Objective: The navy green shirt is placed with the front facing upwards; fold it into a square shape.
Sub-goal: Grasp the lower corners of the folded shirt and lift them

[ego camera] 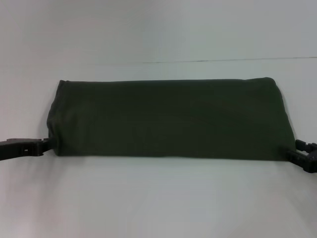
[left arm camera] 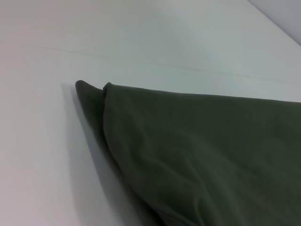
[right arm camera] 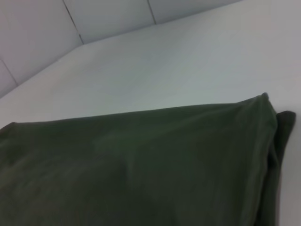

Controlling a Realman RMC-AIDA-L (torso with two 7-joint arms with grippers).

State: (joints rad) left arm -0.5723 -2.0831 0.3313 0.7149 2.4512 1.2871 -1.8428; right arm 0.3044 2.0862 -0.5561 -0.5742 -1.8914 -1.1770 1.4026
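Note:
The navy green shirt (ego camera: pixel 168 119) lies on the white table as a long band running left to right, plain green side up, with no lettering showing. My left gripper (ego camera: pixel 45 145) is at the band's near left corner, touching the cloth. My right gripper (ego camera: pixel 296 151) is at the near right corner. The left wrist view shows a layered end of the shirt (left arm camera: pixel 202 155) from close up, and the right wrist view shows the other end of the shirt (right arm camera: pixel 141 169). Neither wrist view shows its own fingers.
The white table (ego camera: pixel 158 203) stretches in front of and behind the shirt. A thin seam line (ego camera: pixel 223 60) crosses the surface behind the shirt. In the right wrist view, pale wall panels (right arm camera: pixel 108 19) stand past the table's far edge.

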